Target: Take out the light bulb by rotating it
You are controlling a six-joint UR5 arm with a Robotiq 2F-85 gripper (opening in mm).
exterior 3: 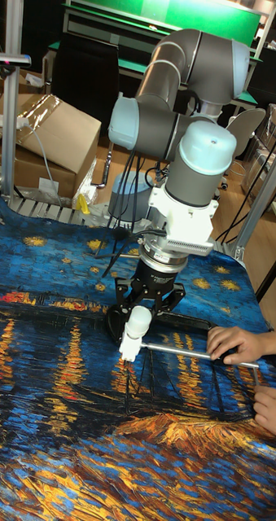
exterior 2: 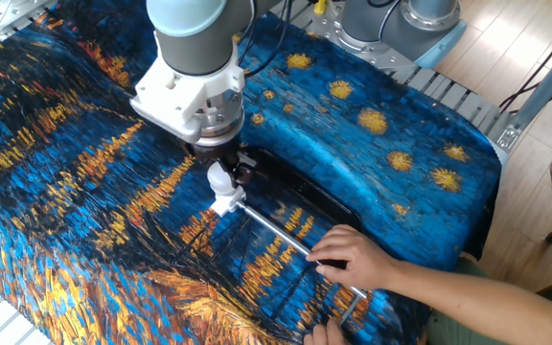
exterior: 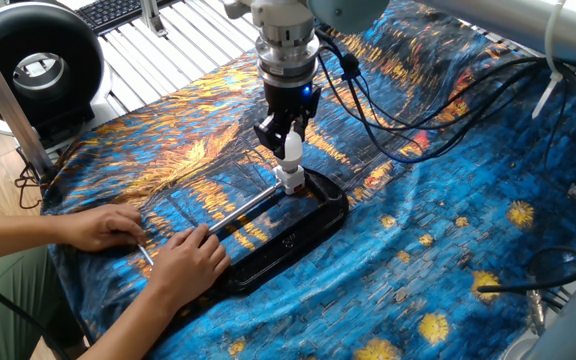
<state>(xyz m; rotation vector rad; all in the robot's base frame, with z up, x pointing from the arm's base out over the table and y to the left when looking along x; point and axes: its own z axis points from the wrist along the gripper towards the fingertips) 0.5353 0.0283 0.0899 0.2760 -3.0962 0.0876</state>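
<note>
One fixed view: claw (exterior: 290, 140) pointing straight down from the arm, closed around the light bulb (exterior: 291, 152), dark fingers (exterior: 269, 131) pressed on either side of its white globe. Bulb upright, seated in a small white socket (exterior: 291, 180) at the end of a thin metal rod (exterior: 241, 208). Socket and rod over a black tray (exterior: 298, 232) lying on a blue-and-orange painted cloth (exterior: 448, 200) draped on the worktop. Two human hands at the near end of the rod: one hand (exterior: 103, 226) holding its bent end, the other hand (exterior: 186, 260) resting on the tray edge. Black cables (exterior: 388, 110) trailing from the wrist across the cloth.

The other fixed view: claw (exterior 2: 220, 171) mostly hidden beneath the white wrist flange (exterior 2: 188, 101); bulb (exterior 2: 219, 178) peeking out below, white socket (exterior 2: 226, 202) just under it, rod (exterior 2: 281, 233) running away to a hand (exterior 2: 353, 260) gripping it.

Tall fixed view: claw (exterior 3: 143, 313) clamped on the bulb (exterior 3: 138, 319), socket (exterior 3: 129, 350) directly below, touching. Rod (exterior 3: 190, 352) horizontal toward a hand (exterior 3: 234, 343) at right edge. Cardboard box (exterior 3: 48, 138) behind the worktop.
</note>
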